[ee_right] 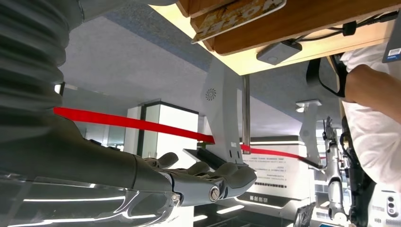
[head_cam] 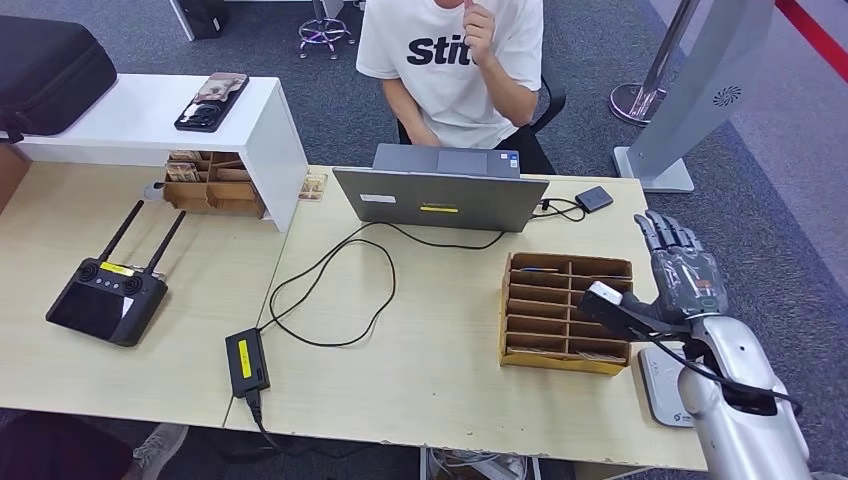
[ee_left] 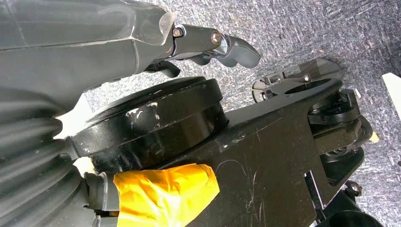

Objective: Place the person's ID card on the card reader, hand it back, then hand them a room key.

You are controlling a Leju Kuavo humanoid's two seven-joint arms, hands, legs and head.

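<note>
The reader (head_cam: 662,385) is half hidden behind the right arm, the person's (head_cam: 455,60) head is cut off by the head view's top edge, whatever they pinch in their raised hand (head_cam: 479,22) is too small to tell, and the slot contents of the rack (head_cam: 565,311) are unclear.

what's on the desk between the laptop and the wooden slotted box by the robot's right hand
In the head view, bare desktop separates the laptop from the slotted box; a black cable trails off to the left, not between them.
</note>
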